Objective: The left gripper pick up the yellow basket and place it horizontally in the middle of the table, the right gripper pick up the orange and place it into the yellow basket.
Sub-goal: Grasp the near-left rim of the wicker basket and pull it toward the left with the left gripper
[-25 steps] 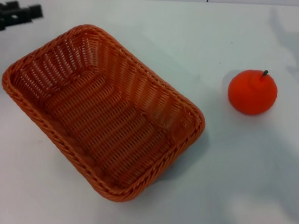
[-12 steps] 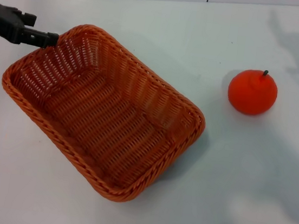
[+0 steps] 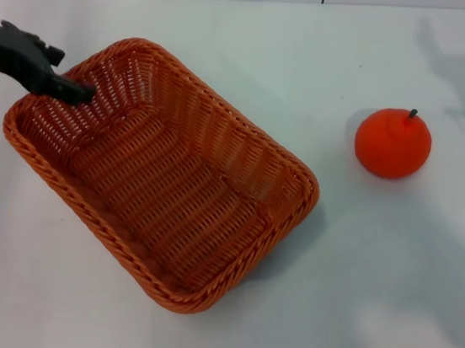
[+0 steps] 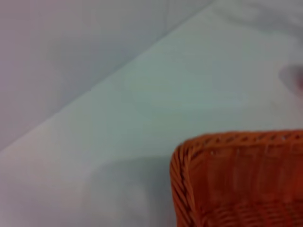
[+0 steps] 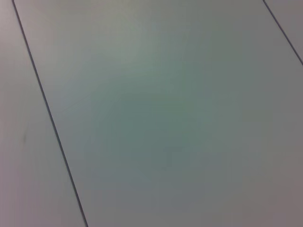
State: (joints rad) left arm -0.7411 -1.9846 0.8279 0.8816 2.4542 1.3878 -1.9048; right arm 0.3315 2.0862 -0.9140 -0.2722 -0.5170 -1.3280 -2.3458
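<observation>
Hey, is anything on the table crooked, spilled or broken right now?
Nothing is spilled or broken. The basket sits at a slant on the table rather than square to its edge, and it is empty. The left hand is at its far left corner. The orange sits apart, to the right, upright and whole.

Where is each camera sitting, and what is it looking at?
Head view: sits on the robot's head, looking forward and down at the table, the yellow basket and the orange; the left gripper shows at the basket's far left corner.
Left wrist view: sits on the left arm's wrist, looking at a corner of the basket and the table; none of the robot shows.
Right wrist view: sits on the right arm's wrist, facing a plain pale surface with dark lines; none of the robot shows.
Shared: the head and left wrist views both show the basket.
</observation>
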